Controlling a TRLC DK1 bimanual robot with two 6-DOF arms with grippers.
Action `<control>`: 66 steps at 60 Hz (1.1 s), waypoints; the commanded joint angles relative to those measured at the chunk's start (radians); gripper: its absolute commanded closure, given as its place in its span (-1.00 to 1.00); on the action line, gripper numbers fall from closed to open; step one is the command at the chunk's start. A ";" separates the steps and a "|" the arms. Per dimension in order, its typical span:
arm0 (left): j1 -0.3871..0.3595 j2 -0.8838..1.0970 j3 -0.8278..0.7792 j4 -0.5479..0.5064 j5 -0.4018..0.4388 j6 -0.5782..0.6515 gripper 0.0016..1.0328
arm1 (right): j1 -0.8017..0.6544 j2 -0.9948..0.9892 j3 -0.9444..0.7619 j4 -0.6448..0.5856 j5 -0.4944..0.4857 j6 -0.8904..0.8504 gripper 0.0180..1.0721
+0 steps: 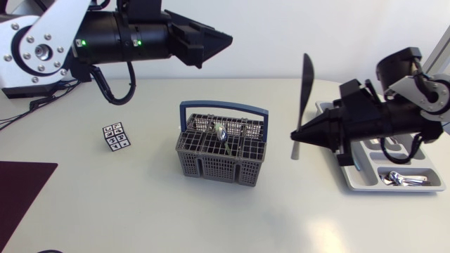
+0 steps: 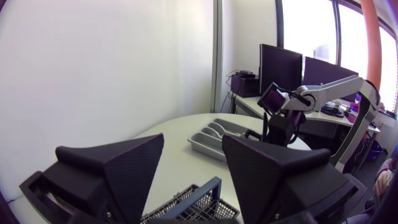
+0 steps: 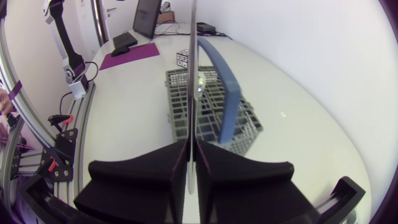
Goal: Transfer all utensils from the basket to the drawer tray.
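Note:
A grey wire basket [image 1: 211, 166] with a blue handle [image 1: 225, 107] stands mid-table, a silver spoon [image 1: 221, 132] leaning inside it. My right gripper [image 1: 295, 135] hovers to its right, shut on a long silver knife [image 1: 305, 91] held upright. In the right wrist view the gripper [image 3: 191, 144] pinches the utensil [image 3: 194, 62] edge-on, with the basket [image 3: 177, 118] ahead of it. Behind the right arm lies the grey drawer tray [image 1: 354, 177], with silver utensils [image 1: 404, 179] in one compartment. My left gripper [image 1: 219, 50] hangs high at the back left. Its fingers [image 2: 118, 168] stand apart, empty.
A small cube with printed markers [image 1: 116, 136] sits left of the basket. A dark purple mat [image 1: 21, 193] covers the front left corner. Black cables [image 1: 112, 88] hang under the left arm. The left wrist view shows the tray [image 2: 214, 140] and basket rim [image 2: 186, 208].

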 commanded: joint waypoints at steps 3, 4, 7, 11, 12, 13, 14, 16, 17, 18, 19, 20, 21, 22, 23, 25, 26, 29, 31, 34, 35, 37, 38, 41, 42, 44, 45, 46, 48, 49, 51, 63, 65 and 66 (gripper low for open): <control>0.024 -0.008 -0.036 -0.015 -0.004 0.028 -0.35 | -0.173 0.021 0.034 -0.139 -0.063 -0.185 0.89; 0.030 -0.011 -0.042 -0.015 -0.004 0.029 -0.35 | -0.201 0.029 0.047 -0.165 -0.069 -0.208 0.89; 0.033 -0.014 -0.054 -0.018 -0.004 0.034 -0.35 | -0.261 0.046 0.070 -0.204 -0.085 -0.248 0.89; 0.034 -0.014 -0.068 -0.041 -0.004 0.055 -0.35 | -0.348 0.075 0.106 -0.222 -0.089 -0.268 0.89; 0.033 -0.016 -0.073 -0.046 -0.004 0.063 -0.35 | -0.370 0.084 0.117 -0.222 -0.089 -0.268 0.89; 0.031 -0.014 -0.079 -0.050 -0.004 0.072 -0.35 | -0.399 0.098 0.132 -0.224 -0.088 -0.268 0.89; 0.031 -0.014 -0.082 -0.053 -0.004 0.078 -0.35 | -0.417 0.108 0.143 -0.227 -0.088 -0.274 0.89; 0.028 -0.014 -0.092 -0.056 -0.012 0.087 -0.35 | -0.465 0.133 0.171 -0.234 -0.088 -0.286 0.89; 0.027 -0.014 -0.096 -0.060 -0.015 0.092 -0.35 | -0.486 0.147 0.186 -0.237 -0.088 -0.291 0.89; 0.024 -0.016 -0.102 -0.064 -0.018 0.101 -0.35 | -0.506 0.159 0.200 -0.239 -0.088 -0.293 0.89; 0.021 -0.016 -0.105 -0.067 -0.019 0.106 -0.35 | -0.523 0.173 0.215 -0.240 -0.088 -0.293 0.89; 0.019 -0.016 -0.111 -0.069 -0.023 0.109 -0.35 | -0.548 0.196 0.241 -0.247 -0.086 -0.293 0.89; 0.019 -0.016 -0.114 -0.069 -0.024 0.110 -0.35 | -0.563 0.213 0.258 -0.253 -0.083 -0.293 0.89; 0.019 -0.016 -0.122 -0.069 -0.027 0.117 -0.35 | -0.575 0.228 0.277 -0.257 -0.082 -0.293 0.89; 0.016 -0.016 -0.126 -0.069 -0.032 0.123 -0.35 | -0.600 0.254 0.304 -0.263 -0.080 -0.293 0.89; 0.011 -0.014 -0.139 -0.069 -0.041 0.130 -0.35 | -0.643 0.309 0.366 -0.282 -0.079 -0.293 0.89; 0.007 -0.014 -0.146 -0.069 -0.044 0.137 -0.35 | -0.655 0.329 0.392 -0.291 -0.074 -0.293 0.89; 0.002 -0.014 -0.157 -0.069 -0.049 0.146 -0.35 | -0.683 0.375 0.444 -0.299 -0.057 -0.288 0.89; -0.004 -0.012 -0.169 -0.069 -0.058 0.158 -0.35 | -0.706 0.415 0.491 -0.302 -0.039 -0.283 0.89; -0.012 -0.012 -0.180 -0.069 -0.069 0.169 -0.35 | -0.726 0.467 0.556 -0.316 0.003 -0.280 0.89; -0.013 -0.012 -0.183 -0.069 -0.072 0.170 -0.35 | -0.732 0.480 0.573 -0.316 0.012 -0.276 0.89; -0.018 -0.012 -0.191 -0.069 -0.076 0.176 -0.35 | -0.743 0.510 0.614 -0.314 0.029 -0.251 0.89; -0.019 -0.011 -0.194 -0.069 -0.078 0.178 -0.35 | -0.749 0.527 0.634 -0.316 0.038 -0.240 0.89; -0.025 -0.011 -0.204 -0.069 -0.082 0.183 -0.35 | -0.761 0.581 0.702 -0.308 0.086 -0.199 0.89; -0.025 -0.011 -0.208 -0.069 -0.084 0.184 -0.35 | -0.764 0.599 0.723 -0.305 0.098 -0.188 0.89; -0.028 -0.009 -0.214 -0.069 -0.090 0.189 -0.35 | -0.770 0.635 0.764 -0.300 0.130 -0.161 0.89; -0.030 -0.011 -0.217 -0.069 -0.093 0.190 -0.35 | -0.772 0.655 0.789 -0.300 0.145 -0.148 0.89; -0.032 -0.011 -0.221 -0.069 -0.098 0.193 -0.35 | -0.775 0.675 0.815 -0.300 0.159 -0.133 0.89; -0.032 -0.011 -0.226 -0.069 -0.098 0.195 -0.35 | -0.779 0.710 0.863 -0.300 0.182 -0.115 0.89; -0.032 -0.011 -0.231 -0.069 -0.098 0.196 -0.35 | -0.782 0.733 0.890 -0.302 0.204 -0.102 0.89; -0.032 -0.012 -0.238 -0.070 -0.098 0.201 -0.35 | -0.782 0.759 0.924 -0.302 0.231 -0.087 0.89; -0.032 -0.019 -0.270 -0.070 -0.104 0.209 -0.35 | -0.781 0.883 1.061 -0.319 0.326 -0.010 0.89; -0.032 -0.019 -0.274 -0.070 -0.104 0.209 -0.35 | -0.778 0.905 1.080 -0.328 0.336 -0.004 0.89; -0.032 -0.019 -0.275 -0.070 -0.104 0.210 -0.35 | -0.776 0.915 1.090 -0.331 0.342 0.000 0.89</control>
